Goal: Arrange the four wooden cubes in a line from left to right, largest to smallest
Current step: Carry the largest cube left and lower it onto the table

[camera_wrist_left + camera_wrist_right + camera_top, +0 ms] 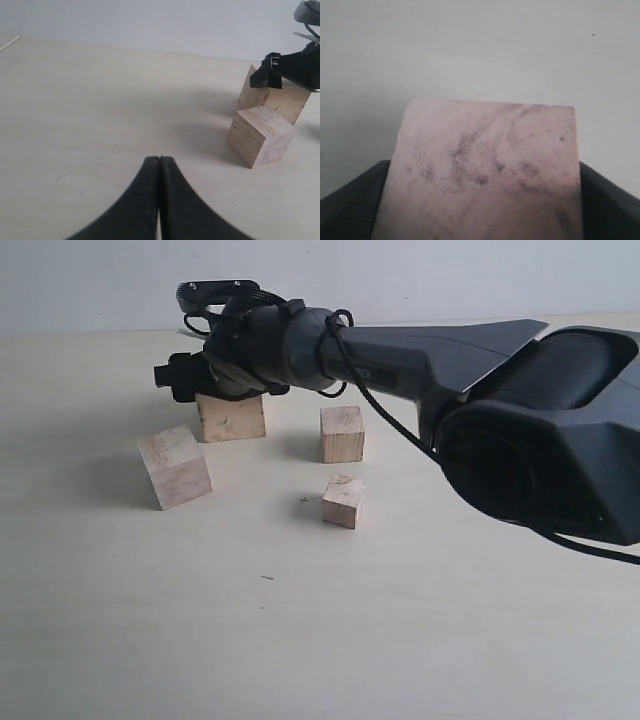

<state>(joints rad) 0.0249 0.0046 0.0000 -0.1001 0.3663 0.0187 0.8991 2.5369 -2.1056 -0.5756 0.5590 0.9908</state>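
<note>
Right claw [205, 380] reaches across onto the rear cube [232, 420], near the big tilted cube [175, 468], the middling cube [342, 433] and the smallest cube [343, 500]. From the left wrist, the left claw [159, 167] is pressed together, empty. From the right wrist, pads [350, 205] clamp the rear cube's sides, probably to shift it into line.

Mottled wooden cube [485, 170] close up, dark jaws touching both its sides, pale table [470, 45] beyond

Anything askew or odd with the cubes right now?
The front-left pale wooden cube sits turned corner-on, out of square with the rear-left wooden cube gripped by the right gripper. The small pale front cube is slightly turned too. No damage visible.
</note>
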